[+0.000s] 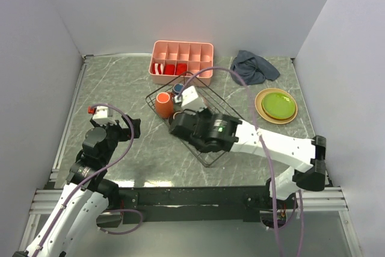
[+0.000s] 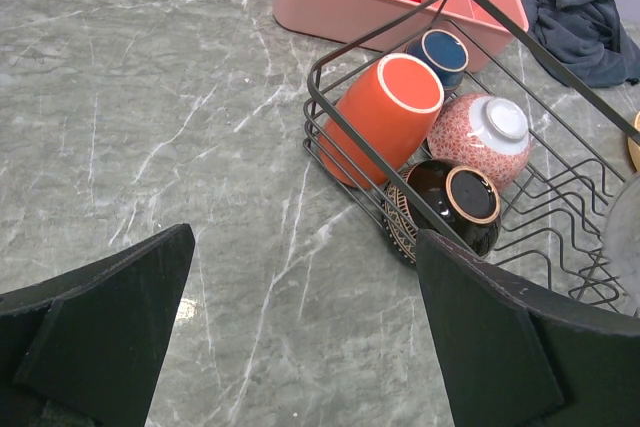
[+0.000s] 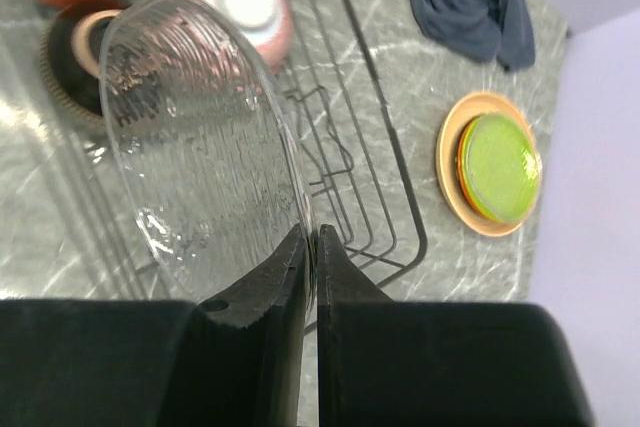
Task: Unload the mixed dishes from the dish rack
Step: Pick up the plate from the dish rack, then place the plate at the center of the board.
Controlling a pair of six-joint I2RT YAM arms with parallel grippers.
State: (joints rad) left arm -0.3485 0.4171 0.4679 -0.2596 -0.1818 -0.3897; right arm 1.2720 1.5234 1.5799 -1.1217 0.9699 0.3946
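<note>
right end effector (image 3: pixel 310 252) pinches clear plate (image 3: pixel 195 137)

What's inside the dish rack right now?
An orange mug, dark-blue cup, speckled bowl and dark-brown bowl at one end, plus a clear plate in the right pincer. The pincer hides the plate's lower edge.

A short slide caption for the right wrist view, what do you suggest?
Right gripper pinching a clear ribbed plate at the dish rack.

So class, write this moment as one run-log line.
right gripper: shut on clear plate rim | site: over dish rack | left gripper: open, empty
</note>
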